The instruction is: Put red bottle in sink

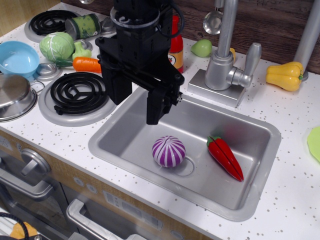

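The red bottle (176, 48) stands upright on the counter behind the sink's back left corner. Only its red body and yellow-orange label show, as the arm hides most of it. The sink (116, 134) is a silver basin in the white speckled countertop. My black gripper (136, 101) hangs over the sink's back left edge, in front of the bottle and apart from it. It is open, with its two fingers (155, 107) spread wide and nothing between them.
A purple striped onion (168, 151) and a red chili pepper (226, 158) lie in the sink. The faucet (226, 60) stands behind it, with a yellow pepper (285, 75) to its right. On the left are a burner (77, 93), carrot (86, 64), cabbage (57, 46), blue bowl (17, 57) and steel pot (12, 96).
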Controlling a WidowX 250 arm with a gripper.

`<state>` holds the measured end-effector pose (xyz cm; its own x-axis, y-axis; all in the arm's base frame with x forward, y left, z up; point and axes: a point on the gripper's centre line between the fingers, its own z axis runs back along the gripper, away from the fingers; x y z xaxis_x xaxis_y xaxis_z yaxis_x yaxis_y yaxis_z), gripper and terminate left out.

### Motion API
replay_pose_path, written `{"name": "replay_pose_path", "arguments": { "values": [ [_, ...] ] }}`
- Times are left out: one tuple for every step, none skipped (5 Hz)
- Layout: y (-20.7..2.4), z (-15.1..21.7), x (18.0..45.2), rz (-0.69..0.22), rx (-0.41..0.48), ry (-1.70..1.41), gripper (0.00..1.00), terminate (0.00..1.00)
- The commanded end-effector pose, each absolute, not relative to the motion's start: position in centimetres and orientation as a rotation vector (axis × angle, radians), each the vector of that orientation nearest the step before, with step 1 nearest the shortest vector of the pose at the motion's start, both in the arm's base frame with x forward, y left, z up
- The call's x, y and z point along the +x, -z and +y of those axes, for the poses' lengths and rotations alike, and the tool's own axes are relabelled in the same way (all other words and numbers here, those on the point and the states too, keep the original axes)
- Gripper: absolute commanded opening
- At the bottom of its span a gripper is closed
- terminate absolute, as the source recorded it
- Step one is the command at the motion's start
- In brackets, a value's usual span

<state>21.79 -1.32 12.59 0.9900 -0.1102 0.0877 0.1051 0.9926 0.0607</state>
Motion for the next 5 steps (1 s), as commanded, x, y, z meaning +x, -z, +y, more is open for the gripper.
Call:
{"name": "replay_pose_path", "arguments": {
  "values": [
    [-12.6,-1.3,21.8,-0.091,0.056,0.108,1.00,0.00],
    [-12.0,1.4,24.5,-0.199,0.078,0.176,1.00,0.00],
    [-12.1,2.7,27.2,-0.258,0.086,0.217,1.00,0.00],
    [-12.2,3.8,30.4,-0.337,0.108,0.213,1.00,0.00],
    [-11.4,5.2,34.1,-0.440,0.097,0.178,1.00,0.00]
  ]
}}
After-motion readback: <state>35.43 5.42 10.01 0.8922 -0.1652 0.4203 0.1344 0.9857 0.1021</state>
